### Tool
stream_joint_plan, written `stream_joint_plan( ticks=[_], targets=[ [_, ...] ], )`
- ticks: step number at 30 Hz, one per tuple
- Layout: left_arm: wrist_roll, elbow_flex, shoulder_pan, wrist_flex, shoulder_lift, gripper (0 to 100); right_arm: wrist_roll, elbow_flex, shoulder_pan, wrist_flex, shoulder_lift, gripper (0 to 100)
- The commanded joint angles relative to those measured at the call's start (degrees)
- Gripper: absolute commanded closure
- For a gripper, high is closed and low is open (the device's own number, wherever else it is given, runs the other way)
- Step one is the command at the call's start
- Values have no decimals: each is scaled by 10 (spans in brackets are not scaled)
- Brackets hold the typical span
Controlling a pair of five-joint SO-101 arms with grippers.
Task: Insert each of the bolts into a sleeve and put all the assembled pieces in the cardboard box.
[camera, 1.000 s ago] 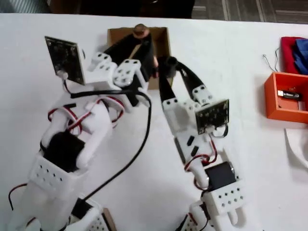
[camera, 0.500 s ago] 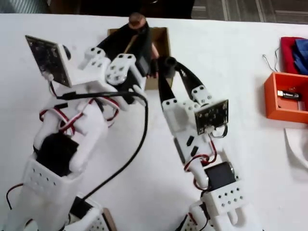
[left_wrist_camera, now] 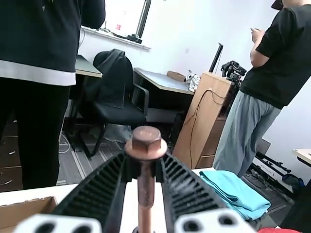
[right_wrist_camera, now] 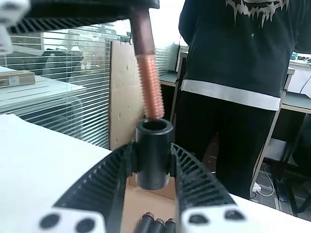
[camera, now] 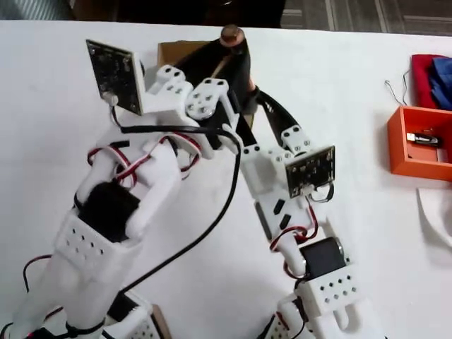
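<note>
My left gripper [camera: 230, 55] is shut on a copper bolt [camera: 231, 34], held upright with its hex head [left_wrist_camera: 146, 140] on top. The bolt's threaded end [right_wrist_camera: 149, 87] hangs just above the mouth of a black sleeve [right_wrist_camera: 154, 153], tip at the opening. My right gripper [right_wrist_camera: 154, 162] is shut on that sleeve and holds it upright over the cardboard box [right_wrist_camera: 146, 196]. In the high view the left gripper lies across the right gripper [camera: 250, 102] at the box's [camera: 176, 51] right end. Dark assembled pieces [right_wrist_camera: 155, 224] lie in the box.
An orange tray [camera: 406, 152] stands at the table's right edge, with red and blue cloth [camera: 431, 74] behind it. A black cable [camera: 208, 226] runs between the two arms.
My left gripper has carried the bolt to the right, from over the box to just above the sleeve. The right arm has kept still.
</note>
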Motion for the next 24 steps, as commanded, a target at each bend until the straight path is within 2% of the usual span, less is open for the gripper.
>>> stream_joint_plan(
  ticks=[1, 13, 19, 24],
  targets=[
    [-1, -27, 4, -8, 2, 976, -4, -4, 0, 2, -15, 978],
    [-4, 29, 9, 19, -4, 976, -4, -4, 1, 2, -15, 978],
    [-97, 30, 54, 63, -3, 976, -4, -2, 0, 2, -15, 978],
    [-108, 32, 53, 64, 2, 976, -4, -1, 0, 2, -15, 978]
  ],
)
